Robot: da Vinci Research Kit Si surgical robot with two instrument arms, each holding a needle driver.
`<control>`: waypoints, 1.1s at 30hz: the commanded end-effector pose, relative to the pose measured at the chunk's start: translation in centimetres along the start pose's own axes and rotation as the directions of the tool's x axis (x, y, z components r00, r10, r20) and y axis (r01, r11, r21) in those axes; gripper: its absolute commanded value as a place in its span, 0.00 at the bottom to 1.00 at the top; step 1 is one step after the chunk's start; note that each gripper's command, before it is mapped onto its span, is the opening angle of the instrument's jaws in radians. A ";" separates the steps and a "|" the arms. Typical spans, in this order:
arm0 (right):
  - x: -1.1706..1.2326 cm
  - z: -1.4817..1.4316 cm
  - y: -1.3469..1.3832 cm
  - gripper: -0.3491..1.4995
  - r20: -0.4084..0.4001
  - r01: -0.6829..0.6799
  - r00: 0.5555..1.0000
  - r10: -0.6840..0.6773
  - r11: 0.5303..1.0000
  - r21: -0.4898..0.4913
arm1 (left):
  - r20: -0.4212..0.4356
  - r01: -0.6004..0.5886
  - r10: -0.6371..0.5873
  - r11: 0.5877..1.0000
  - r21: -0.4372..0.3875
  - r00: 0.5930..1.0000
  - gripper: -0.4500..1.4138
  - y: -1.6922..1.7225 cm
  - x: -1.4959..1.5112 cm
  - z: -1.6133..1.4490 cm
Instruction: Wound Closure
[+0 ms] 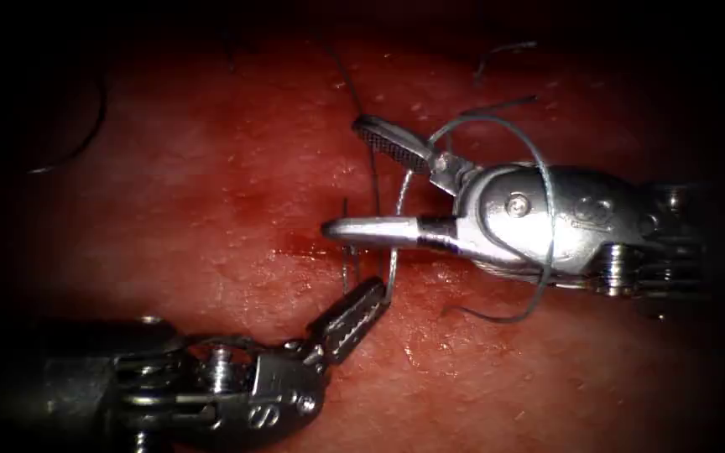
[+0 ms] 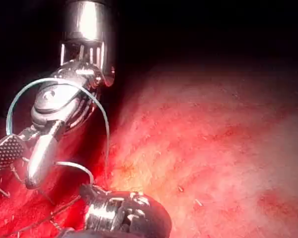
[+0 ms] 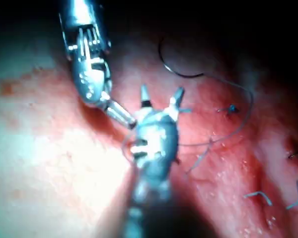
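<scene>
The tissue spreads red under both tools, its edges lost in dark. The right tool enters from three o'clock, jaws spread wide and holding nothing, with thread looped over its body. The left tool rises from seven o'clock, its shaft dim, jaws closed on the thread just below the cut. The needle lies free on the tissue in the right wrist view; toward nine o'clock in the endoscope view only a faint dark curve shows.
</scene>
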 end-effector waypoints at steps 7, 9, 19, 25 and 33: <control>-0.17 -0.30 0.08 0.65 0.227 0.036 0.974 -0.022 0.998 -0.058 | -0.012 -0.005 0.005 0.999 0.033 1.000 0.00 -0.12 0.06 -0.27; -0.21 -0.31 0.07 0.66 0.256 0.031 0.966 -0.025 0.999 -0.023 | -0.013 -0.005 0.005 0.999 0.041 1.000 0.00 -0.17 0.09 -0.29; -0.59 -0.19 -0.25 0.63 0.347 -0.022 0.937 -0.036 0.986 0.163 | -0.109 -0.039 0.044 0.998 0.041 0.993 0.00 -0.69 0.45 -0.17; -0.69 -0.17 -0.37 0.59 0.319 -0.048 0.947 -0.029 0.972 0.231 | -0.172 -0.118 0.102 0.989 -0.089 0.980 0.00 -0.80 0.51 0.01; -0.66 -0.16 -0.41 0.55 0.197 -0.039 0.980 -0.033 0.937 0.348 | -0.189 -0.229 0.181 0.934 -0.274 0.965 0.00 -0.75 0.26 0.44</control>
